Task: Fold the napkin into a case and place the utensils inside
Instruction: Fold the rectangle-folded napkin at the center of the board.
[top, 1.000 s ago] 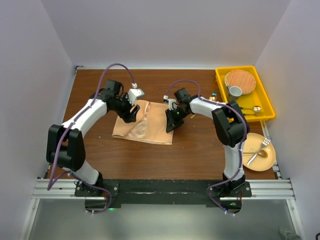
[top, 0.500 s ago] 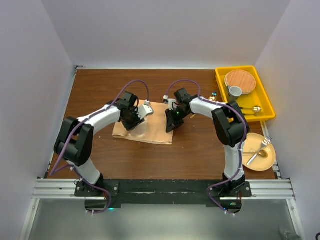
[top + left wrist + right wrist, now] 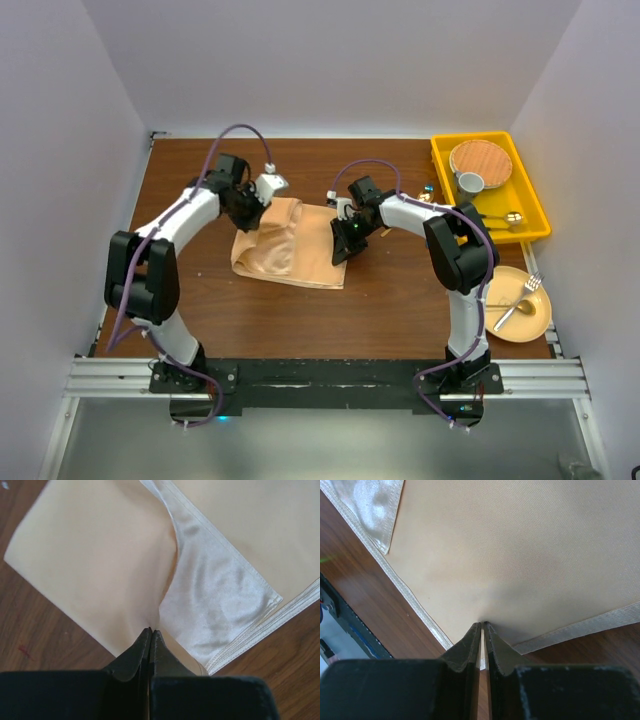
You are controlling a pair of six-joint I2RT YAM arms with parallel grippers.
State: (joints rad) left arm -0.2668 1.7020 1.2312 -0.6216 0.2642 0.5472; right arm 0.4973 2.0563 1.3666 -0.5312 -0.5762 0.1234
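Note:
The peach satin napkin (image 3: 292,250) lies partly folded in the middle of the table, with its left part bunched up. My left gripper (image 3: 260,220) is at its far left part. In the left wrist view the gripper (image 3: 151,629) is shut, pinching a ridge of the napkin (image 3: 95,555) beside a shiny folded-over flap (image 3: 215,600). My right gripper (image 3: 343,248) is shut on the cloth's right edge (image 3: 483,623). A fork (image 3: 532,284) and a spoon (image 3: 505,314) lie on the pale yellow plate (image 3: 535,322) at the right. No case is in view.
A yellow bin (image 3: 528,190) at the back right holds a round wood-toned plate (image 3: 480,158), a white cup (image 3: 470,183) and another spoon (image 3: 508,217). A small blue and gold item (image 3: 429,189) lies beside the bin. White walls enclose the table.
The left gripper came in over the napkin's left part, shut on it and drew back toward the far left, bunching the cloth. The right arm has not moved.

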